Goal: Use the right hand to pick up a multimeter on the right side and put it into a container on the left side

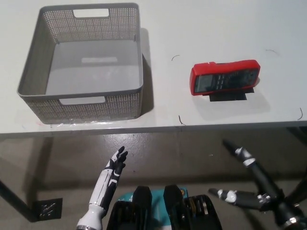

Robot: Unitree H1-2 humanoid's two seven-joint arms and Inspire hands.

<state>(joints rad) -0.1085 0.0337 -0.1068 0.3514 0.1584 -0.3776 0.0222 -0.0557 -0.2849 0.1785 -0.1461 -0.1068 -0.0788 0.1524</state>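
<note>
Multimeter (225, 77): lay sideways on table (211, 28), right, well apart from empty basket (81, 91), left. Right hand (252, 189): below table edge, fingers spread, empty. Left hand (112, 170): resting low, open. Risk: the meter's propped back probably tips or skids under a careless grasp.

White worktop (216, 28), front edge just beyond both hands. Grey mesh container (81, 103) sits on it, up and fwd of left hand (114, 167), empty. Red multimeter (224, 77) sits propped on black stand (228, 96), fwd of right hand (249, 187). Items well apart.
</note>
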